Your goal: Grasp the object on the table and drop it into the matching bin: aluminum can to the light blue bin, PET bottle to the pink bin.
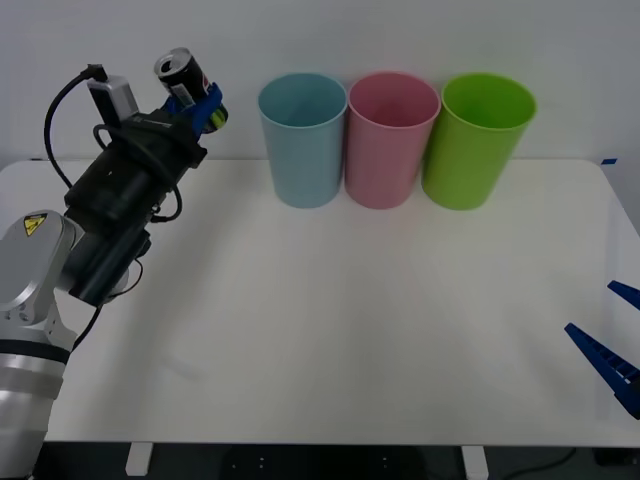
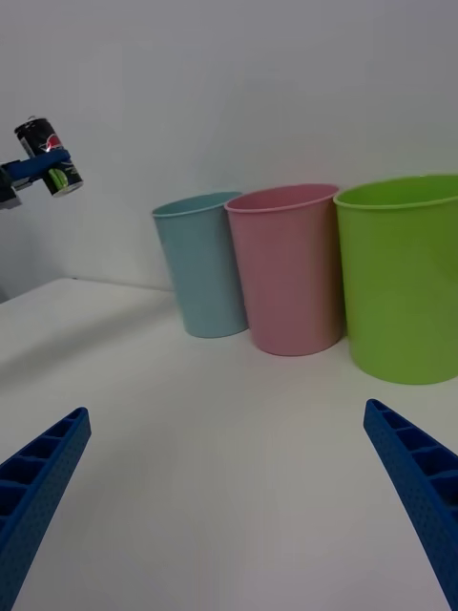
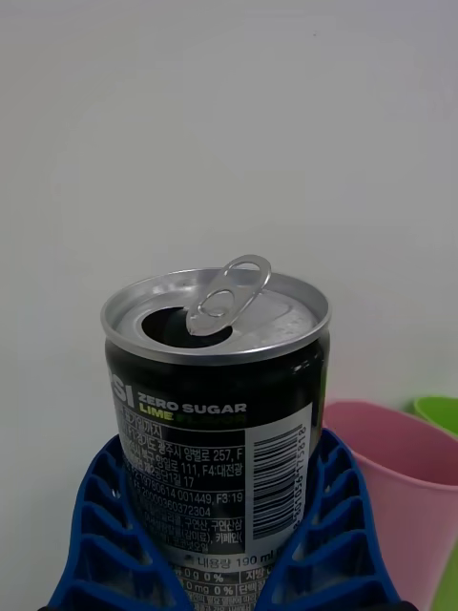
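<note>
Fingers (image 3: 334, 516) of the left hand (image 1: 196, 104), blue and ribbed, are clamped on the lower body of the aluminum can (image 1: 183, 75), which sits in the upper left of the front frame, lifted well clear of the counter (image 1: 330, 320). In the left wrist view the can stands nearly upright between the two fingers, its silver top showing, tab bent up and the mouth already open. I'd guess it is empty or close to it, so light and easy to carry, but thin-walled: squeeze too hard and the sides would dent. Painted metal is also slick, so the ribs on the fingers matter. Holding it low across the body, as here, looks sensible to me; the rim stays free and the can should fall straight when let go.

Just to the right of the can in the front frame stands the light blue bin (image 1: 302, 138), then the pink bin (image 1: 390, 138) touching it, then a lime green bin (image 1: 476, 138). The can is not yet over the blue rim.

At the lower right edge the right hand (image 1: 612, 345) waits well above the counter with its fingers spread wide, holding nothing.
</note>
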